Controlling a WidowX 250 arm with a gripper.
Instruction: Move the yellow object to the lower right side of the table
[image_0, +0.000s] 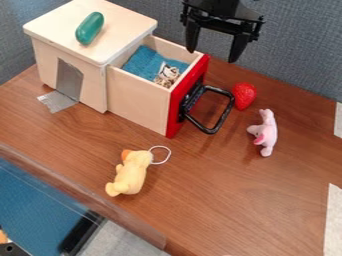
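Observation:
My gripper (212, 50) hangs open at the top of the view, above and behind the strawberry, with nothing between its fingers. The yellow object, a plush duck (131, 173) with an orange beak and a white string loop, lies on the wooden table (220, 210) near the front edge, left of centre. It is well below and to the left of the gripper, apart from it.
A wooden box (73, 65) with a green capsule-shaped object (89, 28) on top stands at the upper left. Its drawer (143, 102), red-fronted with a black handle, is pulled out. A red strawberry (244, 95) and a pink plush toy (265, 133) lie to the right.

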